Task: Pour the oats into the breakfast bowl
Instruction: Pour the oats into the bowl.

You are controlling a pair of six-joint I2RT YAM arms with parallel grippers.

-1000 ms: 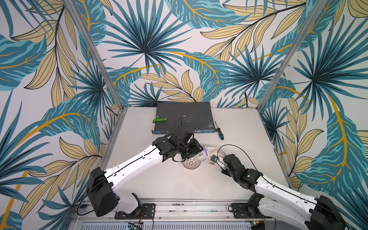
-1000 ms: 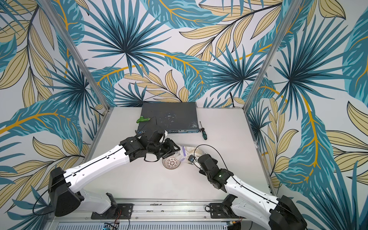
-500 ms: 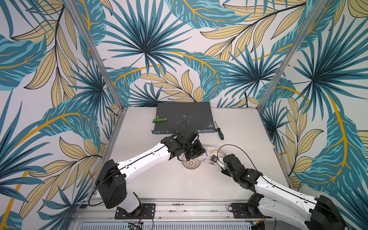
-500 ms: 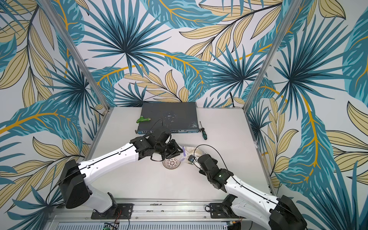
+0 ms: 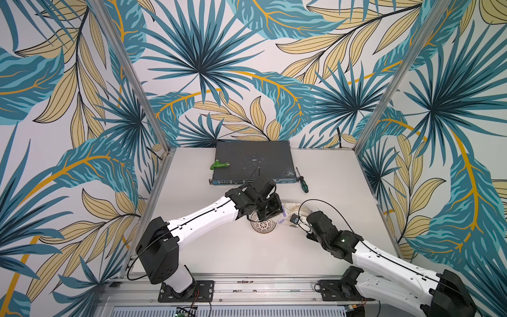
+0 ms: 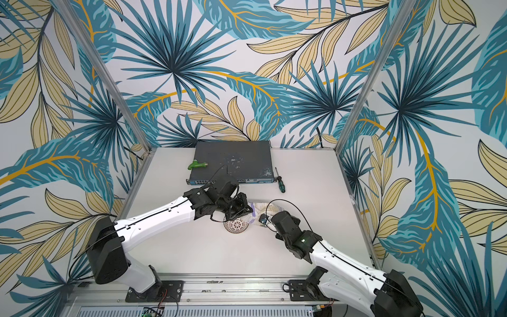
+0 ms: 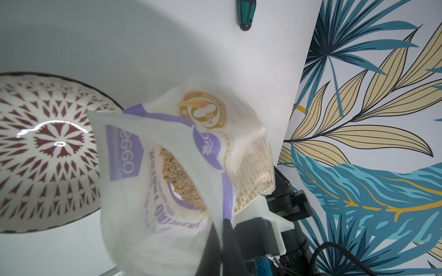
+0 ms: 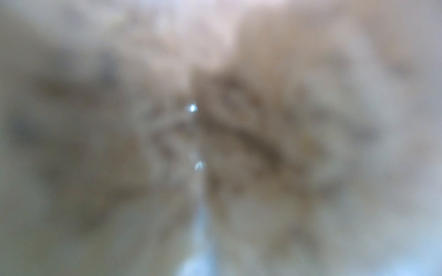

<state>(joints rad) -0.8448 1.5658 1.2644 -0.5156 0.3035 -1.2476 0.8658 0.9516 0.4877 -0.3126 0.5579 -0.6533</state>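
The oats are in a crinkly white-and-purple bag [image 5: 291, 209] [image 6: 260, 208], held off the table just right of the breakfast bowl [image 5: 264, 227] [image 6: 236, 226]. In the left wrist view, beige flakes show through the bag [image 7: 181, 167], whose top edge hangs over the bowl's rim [image 7: 47, 148]. My left gripper [image 5: 276, 212] [image 7: 222, 223] reaches over the bowl's far side and is shut on a fold of the bag. My right gripper [image 5: 297, 221] [image 6: 264, 219] grips the bag's other end. The right wrist view is filled by the blurred bag [image 8: 239, 119].
A dark network switch [image 5: 253, 162] lies at the back of the table with a green tool [image 5: 219, 164] on it. A green-handled screwdriver [image 5: 303, 185] [image 7: 244, 14] lies just right of the switch. Patterned walls close in both sides and the back.
My left gripper has swung right over the bowl to the bag and closed on its edge. The right arm and the bowl have stayed put.
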